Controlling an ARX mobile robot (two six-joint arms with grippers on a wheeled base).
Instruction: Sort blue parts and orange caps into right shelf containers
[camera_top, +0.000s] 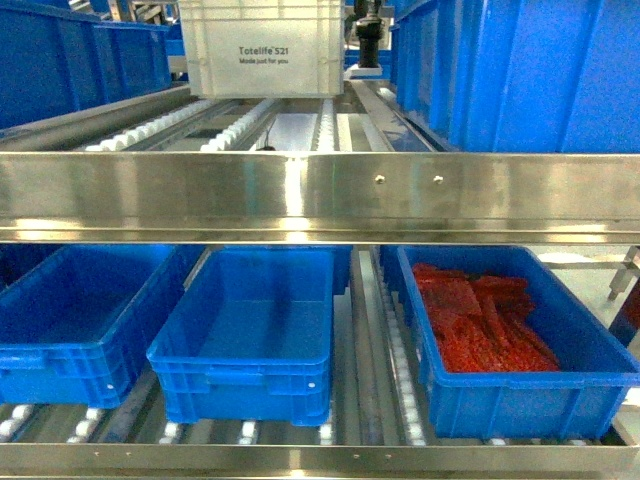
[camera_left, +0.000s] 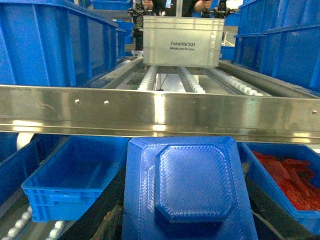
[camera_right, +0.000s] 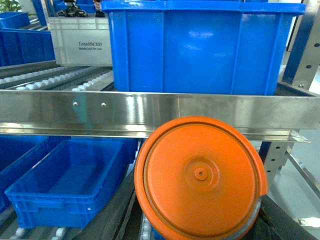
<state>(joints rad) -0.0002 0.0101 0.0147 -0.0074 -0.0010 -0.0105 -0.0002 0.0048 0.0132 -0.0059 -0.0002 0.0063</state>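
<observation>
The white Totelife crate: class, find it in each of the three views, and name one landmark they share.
Head: white crate top centre, upper rollers.
Left wrist: top centre-right, behind the steel rail.
Right wrist: upper left, beside a big blue bin.
Shared landmark: the steel shelf rail.

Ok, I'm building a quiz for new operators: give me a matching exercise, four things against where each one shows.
Things:
1. blue part
2. orange cap
3. white tote
4. red pieces

Places:
A. upper level, at the back
B. inside the lower right bin
C. close up in the left wrist view
D. close up in the right wrist view

Pairs: 1-C, 2-D, 3-A, 4-B
</observation>
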